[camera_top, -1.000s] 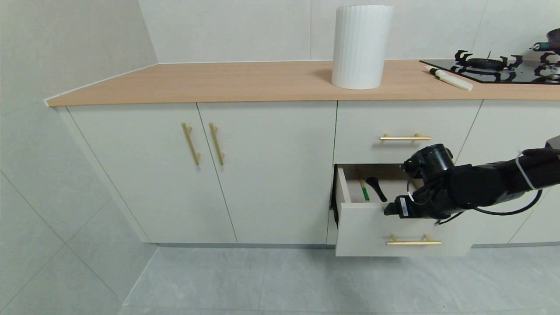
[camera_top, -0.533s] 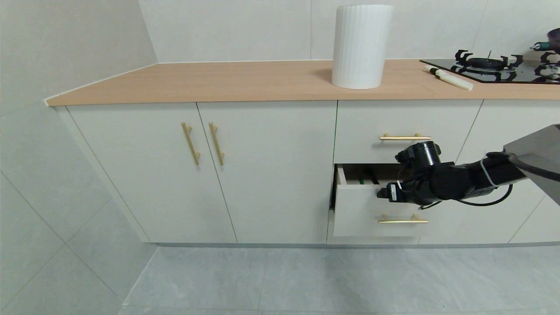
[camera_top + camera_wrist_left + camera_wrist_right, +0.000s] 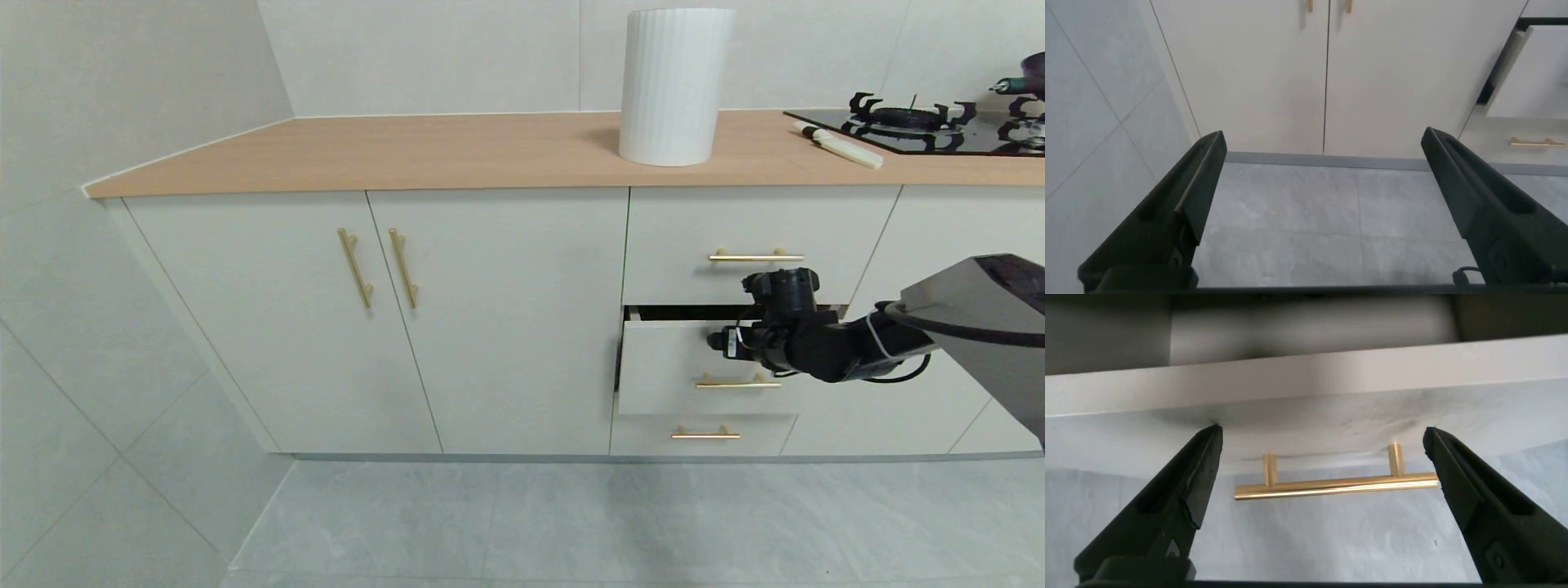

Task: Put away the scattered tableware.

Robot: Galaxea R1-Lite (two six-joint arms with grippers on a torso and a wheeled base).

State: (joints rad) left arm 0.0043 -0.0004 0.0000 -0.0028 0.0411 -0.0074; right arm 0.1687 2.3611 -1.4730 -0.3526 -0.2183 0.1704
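Note:
The middle drawer [image 3: 673,359] of the cabinet stands only a narrow gap out, a dark slit showing above its front. My right gripper [image 3: 720,343] is at that drawer front, just above its gold handle [image 3: 739,382]. In the right wrist view the right gripper [image 3: 1323,434] is open, its fingers spread wide to either side of the handle [image 3: 1335,487], holding nothing. A cream-handled knife [image 3: 837,145] lies on the wooden counter beside the stove. My left gripper [image 3: 1323,139] hangs open and empty over the floor, facing the cabinet doors.
A tall white ribbed container [image 3: 673,86] stands on the counter [image 3: 408,151]. A black gas stove [image 3: 922,122] is at the far right. Shut drawers sit above [image 3: 755,257] and below [image 3: 706,434]. Double doors [image 3: 380,269] are left of the drawers; grey floor tiles lie in front.
The middle drawer has slid from well open to almost shut, with my right gripper moving in against its front. The green and black utensils inside are now hidden.

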